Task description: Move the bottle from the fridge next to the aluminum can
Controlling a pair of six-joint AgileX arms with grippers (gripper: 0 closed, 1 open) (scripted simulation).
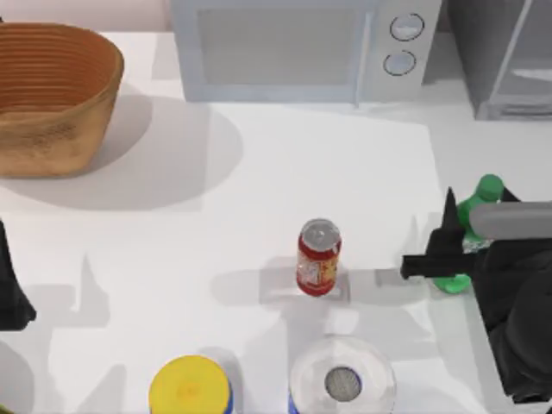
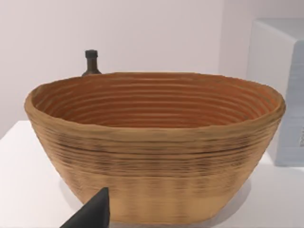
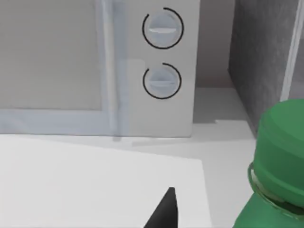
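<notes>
Right of the aluminum can (image 1: 318, 257), right pincer (image 1: 444, 250) half hides the bottle (image 1: 479, 200); grip unclear.

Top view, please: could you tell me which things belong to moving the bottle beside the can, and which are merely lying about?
Job: bottle, held at the right gripper; aluminum can; fridge.

Lying about: basket, microwave, yellow-lidded container, white roll.

Green bottle (image 3: 280, 156) cap near white microwave (image 3: 142, 66) and fridge (image 3: 261, 47).
</notes>
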